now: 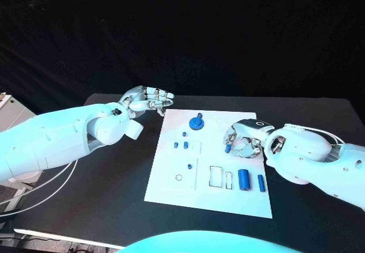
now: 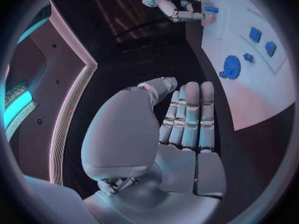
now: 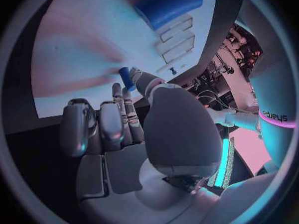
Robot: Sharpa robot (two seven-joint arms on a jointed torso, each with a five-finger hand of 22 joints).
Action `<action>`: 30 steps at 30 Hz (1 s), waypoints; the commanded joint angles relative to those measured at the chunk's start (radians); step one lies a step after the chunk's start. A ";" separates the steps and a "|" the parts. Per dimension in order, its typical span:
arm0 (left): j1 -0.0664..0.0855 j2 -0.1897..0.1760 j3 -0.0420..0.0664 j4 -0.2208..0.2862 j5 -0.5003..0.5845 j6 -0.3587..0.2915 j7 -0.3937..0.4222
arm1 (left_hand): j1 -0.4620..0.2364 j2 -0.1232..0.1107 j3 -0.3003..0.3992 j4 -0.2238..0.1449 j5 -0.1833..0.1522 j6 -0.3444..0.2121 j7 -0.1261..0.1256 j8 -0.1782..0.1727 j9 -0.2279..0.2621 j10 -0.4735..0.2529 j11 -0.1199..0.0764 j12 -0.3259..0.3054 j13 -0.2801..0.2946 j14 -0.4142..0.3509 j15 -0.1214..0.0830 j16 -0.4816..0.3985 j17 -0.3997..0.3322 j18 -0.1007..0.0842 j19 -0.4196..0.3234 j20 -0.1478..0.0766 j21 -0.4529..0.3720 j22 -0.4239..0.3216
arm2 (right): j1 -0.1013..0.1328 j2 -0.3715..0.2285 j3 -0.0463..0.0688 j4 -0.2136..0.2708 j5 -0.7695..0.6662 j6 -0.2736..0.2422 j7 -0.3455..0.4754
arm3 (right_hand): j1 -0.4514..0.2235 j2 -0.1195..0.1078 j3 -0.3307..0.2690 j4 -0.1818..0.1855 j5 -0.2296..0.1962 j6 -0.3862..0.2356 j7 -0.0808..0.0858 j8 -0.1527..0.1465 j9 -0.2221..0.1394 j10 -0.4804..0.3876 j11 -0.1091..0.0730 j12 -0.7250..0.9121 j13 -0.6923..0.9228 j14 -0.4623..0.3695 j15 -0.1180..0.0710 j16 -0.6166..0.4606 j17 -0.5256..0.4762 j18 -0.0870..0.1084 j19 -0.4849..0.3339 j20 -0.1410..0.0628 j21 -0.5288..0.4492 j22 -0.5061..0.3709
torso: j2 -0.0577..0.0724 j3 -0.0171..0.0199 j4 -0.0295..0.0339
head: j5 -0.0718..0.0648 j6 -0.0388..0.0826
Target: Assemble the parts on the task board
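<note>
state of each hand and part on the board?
left hand: empty, fingers together, off the board's far-left corner
right hand: reaching for a small blue part
blue gear: flat on task board
large blue cylinder: lying loose
slim blue pin: lying loose

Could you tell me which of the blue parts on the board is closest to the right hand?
The small blue peg at the right hand's fingertips; the other parts lie clearly apart from it.

small peg [image 1: 227, 149] half hidden by right hand [image 1: 245, 139]
</note>
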 commanded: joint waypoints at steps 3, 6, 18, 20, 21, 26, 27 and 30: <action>0.001 0.001 0.001 0.001 0.004 0.018 0.003 | -0.005 0.005 -0.002 -0.003 0.004 -0.002 0.001 -0.002 -0.001 -0.004 0.000 0.005 -0.001 0.003 0.002 -0.007 -0.002 0.014 -0.007 0.002 0.004 0.002 | -0.005 0.007 -0.002 -0.003 -0.010 0.026 -0.002 | 0.003 0.016 0.036 0.004 -0.001 0.025 0.005 0.012 0.004 0.040 -0.009 0.003 0.001 0.012 -0.010 0.006 -0.002 -0.017 0.023 -0.008 0.024 0.166 | 0.000 -0.0010 0.0000 | -0.001 -0.001; 0.001 0.001 0.001 0.001 0.004 0.018 0.002 | -0.006 0.005 -0.002 -0.003 0.004 -0.002 0.001 -0.001 -0.001 -0.004 0.000 0.005 -0.001 0.003 0.002 -0.007 -0.002 0.014 -0.008 0.002 0.003 0.001 | -0.007 0.010 -0.002 -0.004 -0.010 0.015 0.000 | 0.005 0.023 0.054 0.007 -0.001 0.034 0.004 0.015 0.006 0.062 -0.014 0.002 0.001 0.012 -0.015 0.008 -0.001 -0.019 0.027 -0.011 0.035 0.171 | 0.000 -0.0008 -0.0003 | -0.001 -0.001; 0.001 0.002 0.000 -0.001 0.004 0.020 -0.002 | -0.007 0.007 -0.002 -0.002 0.004 -0.002 0.001 -0.001 -0.001 -0.004 0.000 0.006 -0.001 0.003 0.002 -0.007 -0.002 0.014 -0.008 0.002 0.003 0.001 | -0.012 0.015 -0.003 -0.006 -0.022 -0.058 -0.016 | 0.011 0.068 0.091 0.002 -0.002 0.086 -0.012 0.048 0.029 0.146 -0.038 0.001 0.015 0.019 -0.034 0.029 0.016 -0.033 0.051 -0.027 0.106 0.200 | 0.000 -0.0005 -0.0008 | 0.000 -0.002; 0.001 0.002 0.000 -0.001 0.004 0.021 -0.002 | -0.007 0.007 -0.002 -0.002 0.004 -0.002 0.001 -0.001 -0.001 -0.004 0.000 0.006 -0.001 0.003 0.002 -0.007 -0.002 0.014 -0.008 0.002 0.003 0.001 | -0.012 0.015 -0.003 -0.006 -0.027 -0.079 -0.025 | 0.014 0.077 0.092 -0.002 -0.002 0.094 -0.015 0.055 0.036 0.157 -0.041 0.001 0.019 0.020 -0.037 0.031 0.018 -0.034 0.053 -0.030 0.112 0.203 | 0.000 -0.0012 -0.0005 | 0.000 -0.002; 0.001 0.002 0.000 -0.001 0.004 0.021 -0.002 | -0.008 0.008 -0.001 -0.002 0.004 -0.002 0.001 -0.001 -0.001 -0.004 0.000 0.006 -0.001 0.004 0.002 -0.007 -0.002 0.015 -0.008 0.002 0.003 0.001 | -0.012 0.015 -0.003 -0.006 -0.029 -0.092 -0.029 | 0.016 0.082 0.093 -0.006 -0.002 0.100 -0.017 0.062 0.041 0.164 -0.043 0.001 0.022 0.020 -0.039 0.032 0.018 -0.035 0.055 -0.032 0.117 0.205 | 0.000 -0.0012 -0.0005 | 0.000 -0.002; 0.001 0.003 0.000 -0.002 0.004 0.024 -0.004 | -0.008 0.008 -0.001 -0.002 0.004 -0.002 0.001 -0.001 -0.001 -0.004 0.000 0.006 -0.001 0.004 0.002 -0.007 -0.002 0.015 -0.008 0.002 0.003 0.001 | -0.013 0.010 -0.003 0.004 -0.030 -0.142 -0.038 | 0.019 0.093 0.100 -0.018 -0.001 0.104 -0.018 0.078 0.060 0.184 -0.048 -0.003 0.031 0.021 -0.044 0.036 0.018 -0.040 0.063 -0.036 0.143 0.215 | -0.001 -0.0011 0.0002 | -0.002 -0.001; 0.001 0.003 0.000 -0.002 0.004 0.024 -0.004 | -0.008 0.008 -0.001 -0.002 0.004 -0.002 0.001 -0.001 -0.001 -0.004 0.000 0.006 -0.001 0.004 0.002 -0.007 -0.002 0.015 -0.008 0.002 0.003 0.001 | -0.013 0.008 -0.002 0.007 -0.027 -0.147 -0.039 | 0.019 0.093 0.100 -0.018 -0.001 0.104 -0.018 0.078 0.060 0.184 -0.048 -0.003 0.031 0.021 -0.044 0.036 0.018 -0.040 0.063 -0.036 0.143 0.215 | -0.001 -0.0014 0.0001 | -0.003 0.000; 0.001 0.003 0.000 -0.004 0.004 0.026 -0.005 | -0.008 0.008 -0.001 -0.002 0.004 -0.002 0.001 -0.001 -0.001 -0.004 0.000 0.006 -0.001 0.004 0.002 -0.007 -0.002 0.015 -0.008 0.002 0.003 0.001 | -0.011 -0.005 -0.001 0.032 0.002 -0.159 -0.039 | 0.019 0.094 0.101 -0.021 -0.001 0.104 -0.018 0.081 0.064 0.188 -0.049 -0.004 0.033 0.021 -0.044 0.037 0.019 -0.040 0.063 -0.037 0.144 0.215 | -0.001 -0.0022 -0.0001 | -0.003 0.001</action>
